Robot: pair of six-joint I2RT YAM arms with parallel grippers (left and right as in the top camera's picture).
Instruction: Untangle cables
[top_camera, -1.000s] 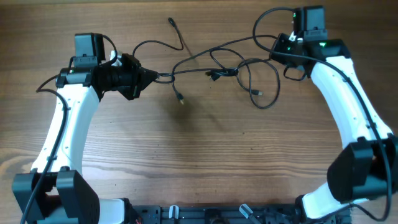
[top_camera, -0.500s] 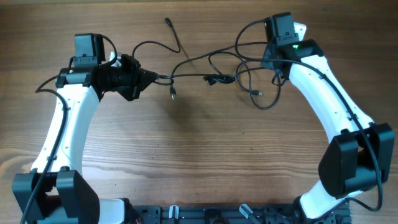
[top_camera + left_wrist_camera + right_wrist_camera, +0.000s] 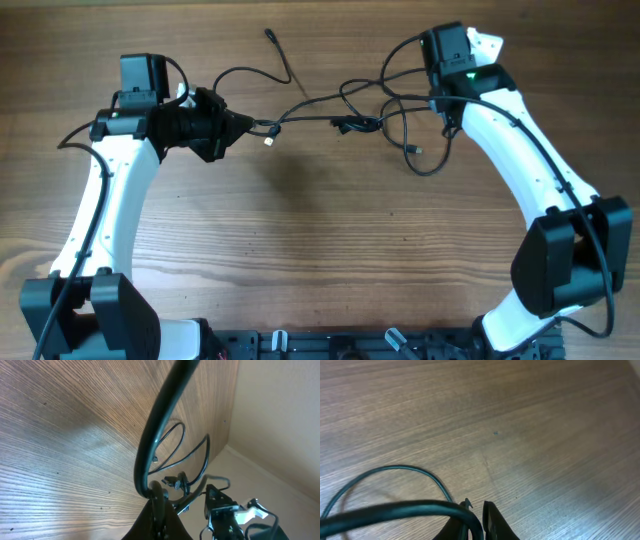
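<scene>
A wooden desk seen from above, with two white robot arms reaching toward its far edge. Thin black cables lie tangled between them, loops and small plug ends spread across the far middle of the desk. The left gripper points right, its jaws closed on a cable that runs tight toward the knot. The right gripper sits at the far right of the tangle; a cable lies between its jaws at their base, which stand slightly apart. Whether they grip it, I cannot tell.
</scene>
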